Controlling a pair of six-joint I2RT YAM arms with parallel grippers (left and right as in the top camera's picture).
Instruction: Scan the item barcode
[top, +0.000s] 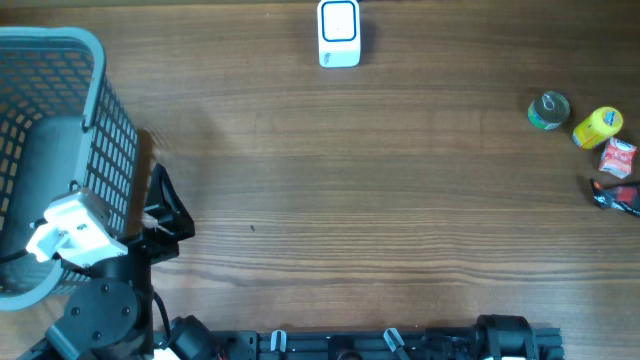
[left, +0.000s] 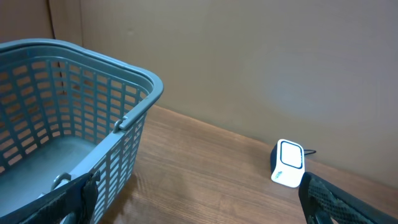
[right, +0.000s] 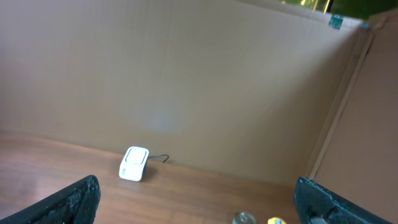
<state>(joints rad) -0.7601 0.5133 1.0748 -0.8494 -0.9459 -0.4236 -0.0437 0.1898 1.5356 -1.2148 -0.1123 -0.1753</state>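
Observation:
The white barcode scanner (top: 339, 33) stands at the far edge of the table, also seen in the left wrist view (left: 288, 163) and the right wrist view (right: 134, 163). The items lie at the far right: a round tin can (top: 548, 111), a yellow container (top: 597, 127), a red-and-white packet (top: 618, 157) and a black-and-red packet (top: 620, 195). No barcode shows on any of them. My left gripper (left: 196, 190) is open and empty beside the basket. My right gripper (right: 196, 196) is open and empty, well back from the items.
A large blue-grey mesh basket (top: 95, 120) fills the left end of the table, its rim close to my left finger (left: 68, 199). Cardboard walls enclose the back and right side. Both arm bases sit along the near edge (top: 400, 342).

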